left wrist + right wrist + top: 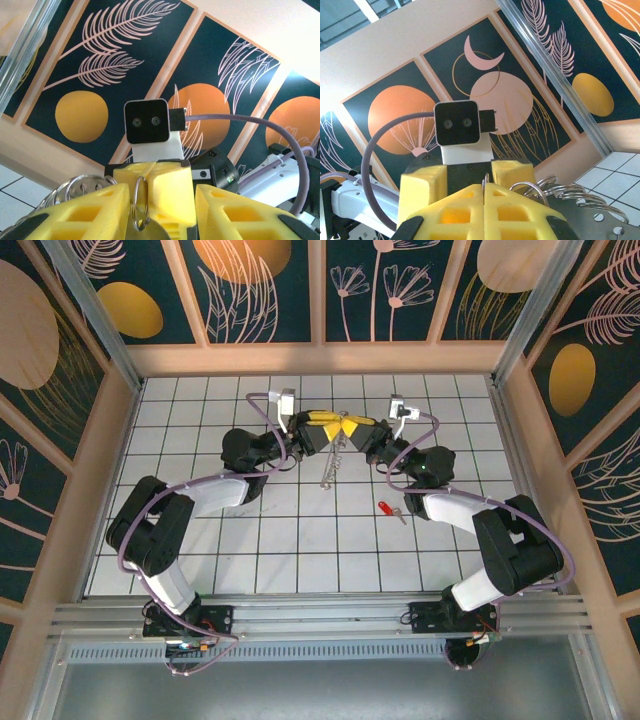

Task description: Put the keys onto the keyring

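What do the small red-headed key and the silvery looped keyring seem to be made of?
Small red-headed key: red head perhaps plastic or painted; too small to tell. Silvery looped keyring: probably polished metal wire; its thin rings show bright reflections.

In the top view the left gripper [333, 428] and right gripper [354, 428] meet tip to tip at upper middle of the frame, over the table [300, 540]. The keyring [333, 465] trails from their meeting point down toward the frame's centre. The key [388, 508] lies on the table to the lower right of the keyring, apart from it, near the right arm. In the left wrist view the right gripper's fingers [160, 185] sit at bottom centre, between the left gripper's fingers [85, 215]
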Motion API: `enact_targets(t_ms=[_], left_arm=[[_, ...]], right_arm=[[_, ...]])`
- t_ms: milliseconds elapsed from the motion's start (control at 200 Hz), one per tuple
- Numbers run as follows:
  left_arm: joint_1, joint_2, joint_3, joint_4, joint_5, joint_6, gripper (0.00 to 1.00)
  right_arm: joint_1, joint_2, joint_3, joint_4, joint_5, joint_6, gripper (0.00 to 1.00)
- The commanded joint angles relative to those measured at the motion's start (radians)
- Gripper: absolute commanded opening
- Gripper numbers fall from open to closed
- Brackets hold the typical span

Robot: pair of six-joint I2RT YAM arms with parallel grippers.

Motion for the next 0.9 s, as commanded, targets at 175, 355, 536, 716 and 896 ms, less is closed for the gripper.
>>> enact_targets(t_ms=[175,355,536,716,896], left_arm=[[-0.007,-0.048,-0.011,-0.014,-0.031,0.051,0.27],[-0.007,-0.041,-0.013,-0.011,-0.019,0.047,0.23],[-0.007,-0.028,-0.017,-0.008,-0.006,0.04,0.24],[-0.009,-0.024,-0.024,-0.003,0.005,0.036,0.2],[-0.011,-0.015,-0.014,-0.003,0.023,0.033,0.2]], right_arm=[[0.008,-0.052,-0.012,0.035,0.0,-0.028,0.0],[0.008,-0.061,-0.02,0.027,0.004,-0.033,0.0],[0.005,-0.067,-0.023,0.022,0.007,-0.035,0.0],[0.005,-0.07,-0.025,0.018,0.007,-0.036,0.0],[0.005,-0.071,-0.023,0.018,0.006,-0.036,0.0]])
